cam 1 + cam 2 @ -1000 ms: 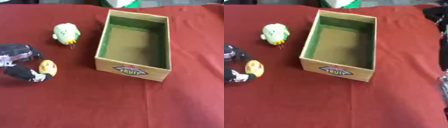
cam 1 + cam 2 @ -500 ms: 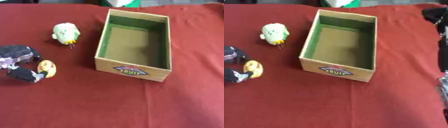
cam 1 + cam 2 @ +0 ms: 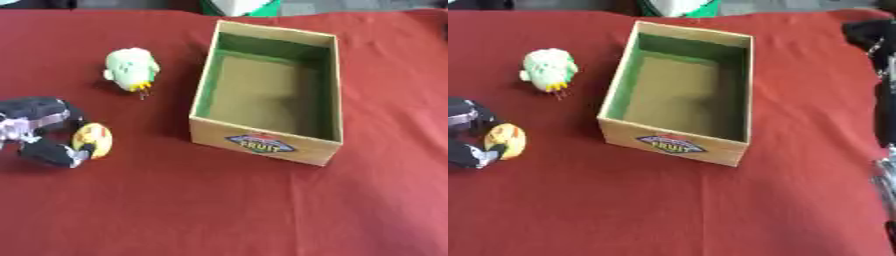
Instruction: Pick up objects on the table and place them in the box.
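A red cloth [image 3: 219, 210] covers the table; beyond its far edge sits something green and white [image 3: 241, 6], perhaps a container.

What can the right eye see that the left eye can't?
Only the right eye view shows the robot's right arm, a dark shape along the right edge; its hand cannot be made out. Only the left eye view shows the left hand whole, fingers curled round the yellow-orange toy; the right eye cuts it off. Both show the pale green plush chick, the empty cardboard box with its green inside, and the red tablecloth.
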Action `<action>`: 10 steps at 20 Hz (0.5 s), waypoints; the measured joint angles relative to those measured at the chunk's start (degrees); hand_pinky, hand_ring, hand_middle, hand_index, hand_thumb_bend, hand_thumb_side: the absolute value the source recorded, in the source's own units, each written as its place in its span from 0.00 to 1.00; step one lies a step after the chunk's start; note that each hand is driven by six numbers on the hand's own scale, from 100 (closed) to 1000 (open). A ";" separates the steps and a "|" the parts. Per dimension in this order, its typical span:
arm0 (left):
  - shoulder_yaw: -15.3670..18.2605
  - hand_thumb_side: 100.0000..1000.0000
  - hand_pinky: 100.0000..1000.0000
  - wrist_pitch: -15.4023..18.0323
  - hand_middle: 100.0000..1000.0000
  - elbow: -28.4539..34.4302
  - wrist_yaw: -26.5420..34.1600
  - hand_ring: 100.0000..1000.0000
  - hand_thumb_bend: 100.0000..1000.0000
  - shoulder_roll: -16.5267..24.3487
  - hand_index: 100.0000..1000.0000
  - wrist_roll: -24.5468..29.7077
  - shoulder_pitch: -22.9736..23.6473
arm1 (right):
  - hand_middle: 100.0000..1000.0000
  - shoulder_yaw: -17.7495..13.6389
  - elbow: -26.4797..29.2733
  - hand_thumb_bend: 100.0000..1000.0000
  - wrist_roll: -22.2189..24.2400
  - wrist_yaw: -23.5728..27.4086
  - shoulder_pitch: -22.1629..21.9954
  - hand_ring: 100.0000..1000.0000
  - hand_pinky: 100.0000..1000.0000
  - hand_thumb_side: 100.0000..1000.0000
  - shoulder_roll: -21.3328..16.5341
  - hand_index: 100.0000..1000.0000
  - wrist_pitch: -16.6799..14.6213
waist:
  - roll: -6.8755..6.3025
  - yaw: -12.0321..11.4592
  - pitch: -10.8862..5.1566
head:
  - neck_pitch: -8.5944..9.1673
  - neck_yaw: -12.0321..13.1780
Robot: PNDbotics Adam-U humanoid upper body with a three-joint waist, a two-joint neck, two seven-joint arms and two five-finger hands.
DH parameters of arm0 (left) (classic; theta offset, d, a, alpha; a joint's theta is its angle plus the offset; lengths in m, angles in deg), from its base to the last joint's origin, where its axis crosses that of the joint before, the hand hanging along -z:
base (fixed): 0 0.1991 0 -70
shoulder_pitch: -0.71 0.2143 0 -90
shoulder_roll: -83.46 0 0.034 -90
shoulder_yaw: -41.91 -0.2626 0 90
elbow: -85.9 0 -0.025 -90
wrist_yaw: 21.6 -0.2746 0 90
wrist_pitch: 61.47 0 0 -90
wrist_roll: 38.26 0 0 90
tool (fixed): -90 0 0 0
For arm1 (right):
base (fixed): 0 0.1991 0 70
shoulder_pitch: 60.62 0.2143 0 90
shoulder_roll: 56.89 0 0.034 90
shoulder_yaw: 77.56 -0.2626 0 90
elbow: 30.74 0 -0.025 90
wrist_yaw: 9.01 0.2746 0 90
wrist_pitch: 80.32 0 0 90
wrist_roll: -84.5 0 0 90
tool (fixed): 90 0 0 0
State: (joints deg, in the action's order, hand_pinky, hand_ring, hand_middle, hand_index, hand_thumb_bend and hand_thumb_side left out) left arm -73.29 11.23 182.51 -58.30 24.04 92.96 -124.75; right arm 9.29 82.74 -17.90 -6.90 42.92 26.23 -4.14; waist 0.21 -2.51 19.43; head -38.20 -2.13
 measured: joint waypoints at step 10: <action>2.16 0.14 0.24 -7.50 0.40 3.90 4.86 0.36 0.00 -0.51 0.50 -7.50 0.16 | 0.58 0.00 0.00 0.00 0.16 -0.36 -0.42 0.76 0.80 0.88 0.51 0.91 0.66 | 0.09 -0.41 0.00 | 0.01 -0.09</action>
State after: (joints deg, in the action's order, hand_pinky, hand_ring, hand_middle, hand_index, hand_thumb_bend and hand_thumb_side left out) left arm -71.13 3.73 186.41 -53.44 23.53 85.46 -124.59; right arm 9.29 82.74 -17.74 -7.27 42.50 26.74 -3.48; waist 0.30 -2.92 19.42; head -38.19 -2.22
